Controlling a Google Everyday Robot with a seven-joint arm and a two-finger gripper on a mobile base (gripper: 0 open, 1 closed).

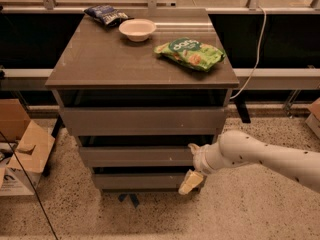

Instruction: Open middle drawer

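Observation:
The middle drawer (135, 156) is the medium-height grey-brown front in the cabinet, between a taller front (142, 121) above and a slimmer front (137, 181) below. No drawer interior shows. My gripper (191, 165) is at the right end of the middle drawer's front and is open. Its upper finger (194, 148) is by the drawer's top edge. Its cream lower finger (190, 182) hangs below the drawer's bottom edge. The white arm (260, 156) comes in from the right.
The cabinet top (100, 59) holds a white bowl (137, 29), a green snack bag (190, 54) and a dark blue bag (104, 14). Cardboard boxes (22, 149) stand on the floor at the left. A cable (257, 49) hangs behind at the right.

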